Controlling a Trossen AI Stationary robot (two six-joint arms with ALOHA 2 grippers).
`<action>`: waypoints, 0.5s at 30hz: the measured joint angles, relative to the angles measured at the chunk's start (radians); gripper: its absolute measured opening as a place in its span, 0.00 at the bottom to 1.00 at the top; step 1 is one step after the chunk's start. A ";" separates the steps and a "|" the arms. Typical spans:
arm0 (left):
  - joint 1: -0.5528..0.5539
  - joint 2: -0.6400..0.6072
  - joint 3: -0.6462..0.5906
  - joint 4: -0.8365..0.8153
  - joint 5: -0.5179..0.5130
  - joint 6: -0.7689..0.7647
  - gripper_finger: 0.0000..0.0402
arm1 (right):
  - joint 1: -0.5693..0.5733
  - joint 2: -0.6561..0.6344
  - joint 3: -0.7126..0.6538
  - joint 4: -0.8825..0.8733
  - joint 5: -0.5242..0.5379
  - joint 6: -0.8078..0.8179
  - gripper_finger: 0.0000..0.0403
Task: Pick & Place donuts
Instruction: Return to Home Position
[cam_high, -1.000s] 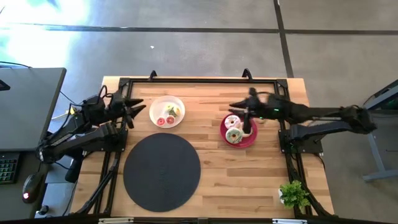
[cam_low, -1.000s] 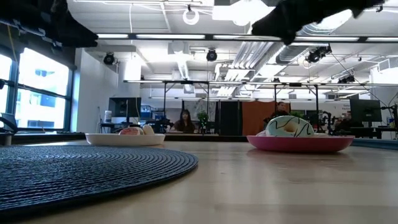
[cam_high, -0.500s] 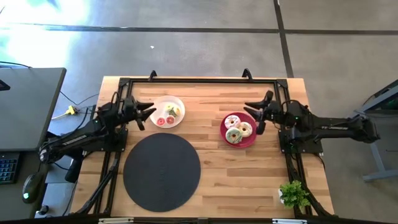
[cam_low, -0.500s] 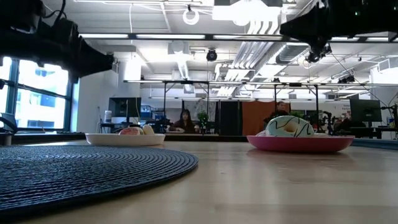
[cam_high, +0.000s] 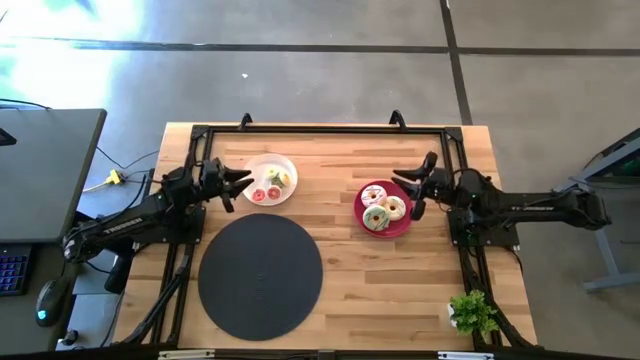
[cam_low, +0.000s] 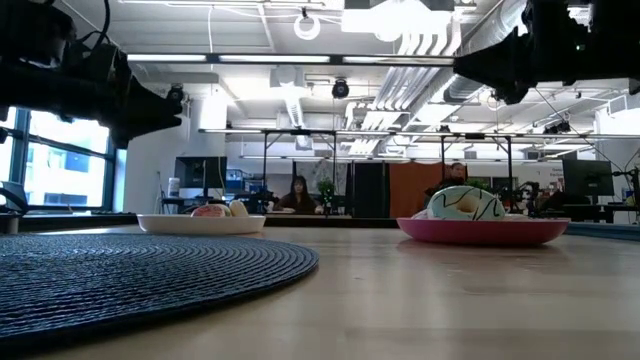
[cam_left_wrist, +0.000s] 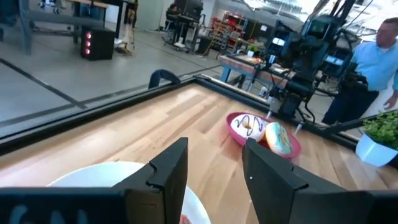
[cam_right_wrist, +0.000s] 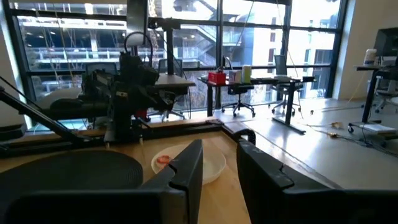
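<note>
Small food pieces lie on the white plate (cam_high: 288, 165) just beyond the dark round mat (cam_high: 260, 276); iced donuts (cam_high: 380, 210) fill the red plate (cam_high: 405, 228) off the mat's far right. Left gripper (cam_high: 232, 185) hangs past the mat's far-left edge and right gripper (cam_high: 415, 190) well past its far right, each beside its plate with fingers spread and empty. Potted plant (cam_high: 472, 312) stands well right of the mat.

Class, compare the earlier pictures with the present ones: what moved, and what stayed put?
The right gripper pulled back from above the red plate toward its right edge; the left gripper sank lower beside the white plate. Both are open and empty. Donuts, plates and round mat unmoved.
</note>
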 joint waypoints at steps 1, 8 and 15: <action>0.000 0.000 0.000 0.002 0.000 0.000 0.37 | 0.000 0.000 -0.008 0.002 0.000 0.001 0.22; 0.000 0.000 -0.001 0.003 -0.034 0.011 0.37 | 0.000 0.001 -0.027 0.012 0.000 -0.022 0.22; 0.000 0.000 -0.002 -0.003 -0.049 0.011 0.37 | 0.003 0.000 -0.054 -0.015 -0.045 0.077 0.22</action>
